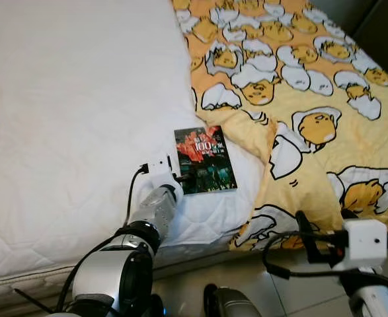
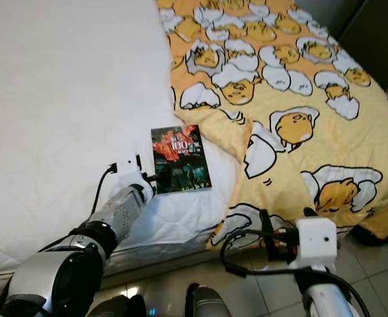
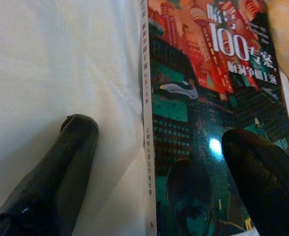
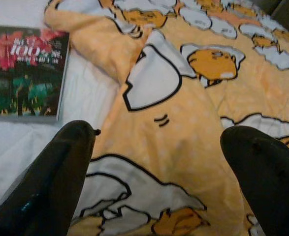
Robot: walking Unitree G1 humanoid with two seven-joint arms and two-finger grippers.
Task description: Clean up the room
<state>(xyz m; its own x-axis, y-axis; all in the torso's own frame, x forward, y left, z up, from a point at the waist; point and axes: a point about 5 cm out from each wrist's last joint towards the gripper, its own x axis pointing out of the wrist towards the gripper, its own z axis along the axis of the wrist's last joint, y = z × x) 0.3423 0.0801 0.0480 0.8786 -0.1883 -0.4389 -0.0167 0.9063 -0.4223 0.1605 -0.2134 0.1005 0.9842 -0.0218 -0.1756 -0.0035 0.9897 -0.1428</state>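
A paperback book (image 1: 204, 160) with a dark red and green cover lies flat on the white mattress (image 1: 68, 99), close to its near edge. My left gripper (image 1: 180, 177) is open at the book's near left corner. In the left wrist view one finger (image 3: 60, 167) rests on the sheet beside the spine and the other finger (image 3: 262, 172) is over the cover (image 3: 208, 98). My right gripper (image 4: 164, 137) is open and hovers over the hanging edge of the yellow blanket (image 4: 193, 123), to the right of the book and holding nothing.
The yellow blanket (image 1: 299, 86), printed with egg characters, covers the right half of the bed, and a fold lies just right of the book. Light floor tiles (image 1: 200, 277) run below the bed edge. Something dark (image 1: 379, 26) stands at the far right.
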